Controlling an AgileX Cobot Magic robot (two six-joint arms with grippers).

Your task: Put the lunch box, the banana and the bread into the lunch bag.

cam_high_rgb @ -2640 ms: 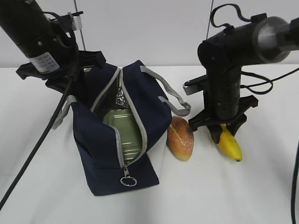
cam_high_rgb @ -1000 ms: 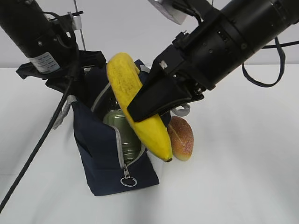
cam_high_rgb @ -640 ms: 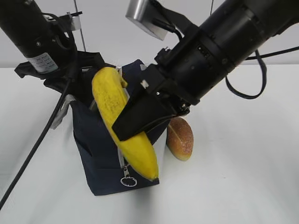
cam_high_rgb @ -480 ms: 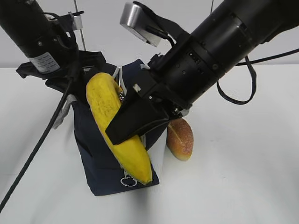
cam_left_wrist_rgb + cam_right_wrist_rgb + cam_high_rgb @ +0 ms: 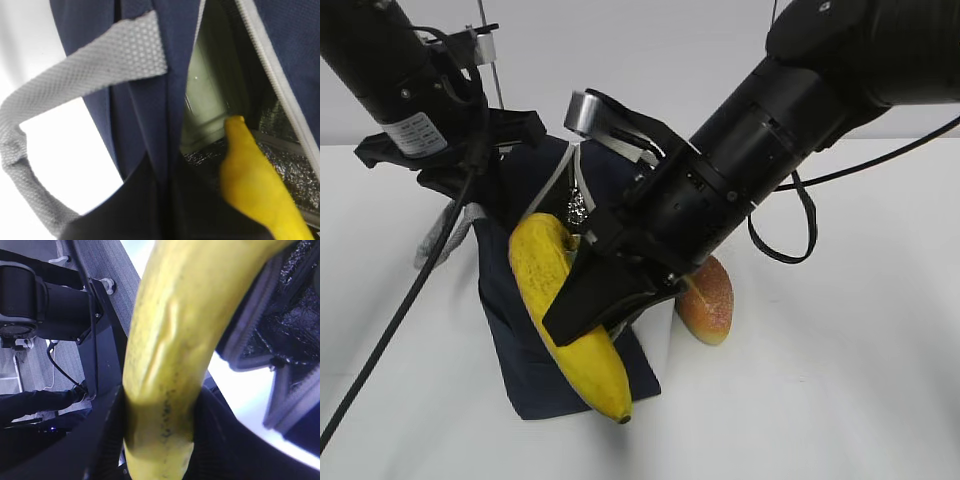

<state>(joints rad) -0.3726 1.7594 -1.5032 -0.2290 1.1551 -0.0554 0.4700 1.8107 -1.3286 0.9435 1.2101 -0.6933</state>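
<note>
Exterior view: the right gripper [image 5: 603, 305], jaws clamped on the banana [image 5: 563, 310], holds it over the open lunch bag [image 5: 510, 290] (bread [image 5: 708, 298] lies beside it on the table).

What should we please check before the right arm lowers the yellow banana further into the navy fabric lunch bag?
1. Grip: right hand is shut on the curved yellow banana near its middle. Ok.
2. Bag mouth: left hand holds the navy-blue fabric lunch bag at its left edge, and its silvery lining shows. Ok.
3. Banana entry: one end is inside the opening in the left wrist view; the other hangs outside over the bag's front. Ok.
4. Room inside: the sage-green-lidded lunch box already lies there; spare space cannot be told.
5. Golden-brown oval bread roll: on the table beside the bag, waiting. Ok.
</note>
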